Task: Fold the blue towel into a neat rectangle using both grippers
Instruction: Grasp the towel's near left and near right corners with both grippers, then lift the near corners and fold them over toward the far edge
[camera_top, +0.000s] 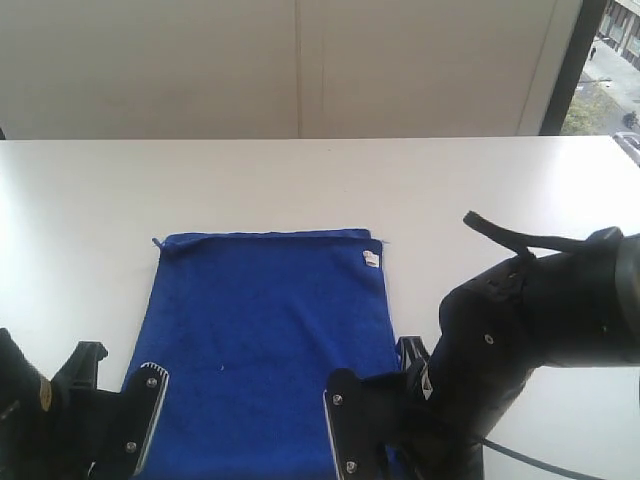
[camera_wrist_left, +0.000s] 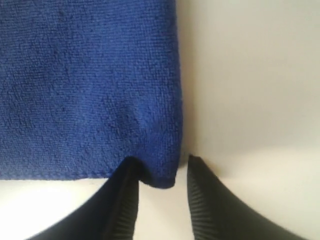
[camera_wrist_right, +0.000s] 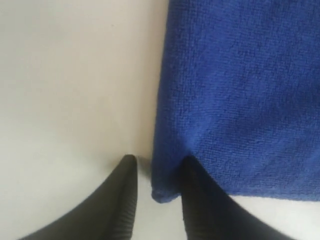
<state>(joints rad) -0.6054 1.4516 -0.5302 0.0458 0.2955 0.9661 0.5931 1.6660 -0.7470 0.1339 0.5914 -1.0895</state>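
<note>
**Fig.** Deep royal-blue fuzzy cloth towel (camera_top: 270, 320) lying flat on smooth white tabletop (camera_top: 90, 210), spread as one rectangle; small white tag (camera_top: 371, 259) near far right corner.

Left gripper (camera_wrist_left: 161, 162), thin black fingers, at near left corner of towel. Fingers spread, corner lying between them, not clamped. One finger (camera_wrist_left: 122, 205) overlaps cloth edge, other rests over bare table.

Right gripper (camera_wrist_right: 157, 160) at near right corner. Fingers likewise apart, corner between them. One finger (camera_wrist_right: 200, 200) over cloth, other beside hem.

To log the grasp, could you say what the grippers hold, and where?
Nothing yet: left gripper and right gripper each straddle a near blue towel corner, jaws apart.
</note>
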